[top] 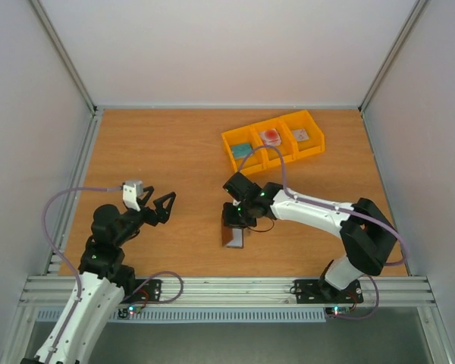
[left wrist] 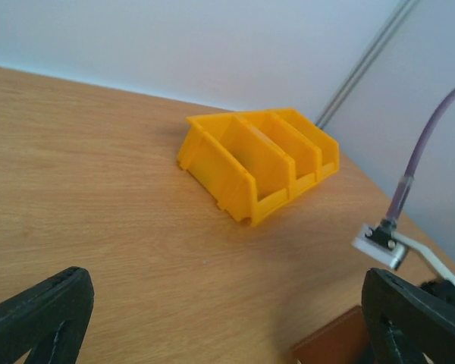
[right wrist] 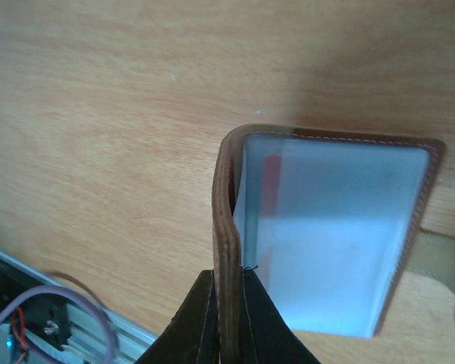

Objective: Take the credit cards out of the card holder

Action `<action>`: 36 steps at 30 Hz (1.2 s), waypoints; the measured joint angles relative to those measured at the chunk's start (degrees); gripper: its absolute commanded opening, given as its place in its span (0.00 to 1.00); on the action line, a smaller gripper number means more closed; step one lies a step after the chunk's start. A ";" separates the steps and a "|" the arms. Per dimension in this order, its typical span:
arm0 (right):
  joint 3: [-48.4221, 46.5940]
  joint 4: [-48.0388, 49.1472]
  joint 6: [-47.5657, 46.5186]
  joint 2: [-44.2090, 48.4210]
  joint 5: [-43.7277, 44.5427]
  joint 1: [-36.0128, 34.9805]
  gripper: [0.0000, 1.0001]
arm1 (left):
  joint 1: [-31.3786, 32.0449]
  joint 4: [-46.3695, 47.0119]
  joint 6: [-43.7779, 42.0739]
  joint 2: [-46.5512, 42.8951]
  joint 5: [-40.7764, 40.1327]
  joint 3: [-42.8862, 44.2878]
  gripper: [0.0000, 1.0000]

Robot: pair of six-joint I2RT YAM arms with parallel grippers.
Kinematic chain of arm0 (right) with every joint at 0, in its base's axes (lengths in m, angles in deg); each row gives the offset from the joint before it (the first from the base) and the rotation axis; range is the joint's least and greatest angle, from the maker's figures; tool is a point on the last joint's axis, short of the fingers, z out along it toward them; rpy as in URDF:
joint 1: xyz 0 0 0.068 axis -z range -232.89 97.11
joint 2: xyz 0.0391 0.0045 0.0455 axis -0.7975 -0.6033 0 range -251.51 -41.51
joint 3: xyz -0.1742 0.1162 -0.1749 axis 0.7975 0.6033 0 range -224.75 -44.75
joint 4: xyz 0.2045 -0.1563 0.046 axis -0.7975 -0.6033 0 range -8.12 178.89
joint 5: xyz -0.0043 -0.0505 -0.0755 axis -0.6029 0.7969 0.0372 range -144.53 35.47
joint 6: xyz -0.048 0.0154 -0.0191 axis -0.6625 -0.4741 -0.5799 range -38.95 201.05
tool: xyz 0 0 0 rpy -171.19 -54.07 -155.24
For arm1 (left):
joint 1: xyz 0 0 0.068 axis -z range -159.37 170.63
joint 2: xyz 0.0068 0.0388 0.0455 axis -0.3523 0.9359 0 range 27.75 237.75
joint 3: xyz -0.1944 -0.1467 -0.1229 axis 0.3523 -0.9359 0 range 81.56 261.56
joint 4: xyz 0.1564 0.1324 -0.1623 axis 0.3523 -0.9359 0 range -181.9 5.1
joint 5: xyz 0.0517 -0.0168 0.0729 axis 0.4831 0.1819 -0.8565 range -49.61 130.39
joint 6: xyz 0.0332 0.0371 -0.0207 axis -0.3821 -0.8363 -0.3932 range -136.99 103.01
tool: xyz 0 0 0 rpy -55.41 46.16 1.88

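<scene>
Right wrist view: clamps right tool (right wrist: 229, 292) shut on one leather cover of card holder (right wrist: 334, 243), propped open on worktop (right wrist: 98, 114). Shows red card (right wrist: 271, 186) not yet pulled from pocket. Leaves left tool (top: 155, 203) spread wide, empty. Seems barely begun.

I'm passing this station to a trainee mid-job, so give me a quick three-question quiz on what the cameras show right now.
1. True or false: the right gripper is shut on an edge of the card holder.
2. Pick one: the left gripper is A) open and holding nothing; B) shut tight; C) pressing down on the card holder.
3. Fill in: the yellow bin at the far side of the table has ___ compartments.

Key: 1 true; 2 A; 3 three.
</scene>
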 measured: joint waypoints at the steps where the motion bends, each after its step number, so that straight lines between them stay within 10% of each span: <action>1: 0.00 -0.28 0.22 1.03 0.52 0.02 0.01 | 0.28 0.61 -0.09 0.52 1.14 0.00 0.94; 13: -7.21 -4.09 2.56 12.92 7.91 0.00 0.01 | 16.72 -0.15 -22.64 10.75 12.33 6.14 1.00; 20: -12.52 -1.68 2.99 17.07 14.40 0.02 0.01 | 26.69 9.97 -50.71 16.46 5.05 6.69 1.00; 30: -12.31 4.22 5.57 20.87 19.71 0.00 0.01 | 30.49 28.00 -66.58 34.36 -2.56 13.94 0.99; 36: -12.17 6.29 5.88 21.09 19.80 -0.07 0.01 | 32.04 31.93 -69.31 37.77 -2.97 18.97 0.59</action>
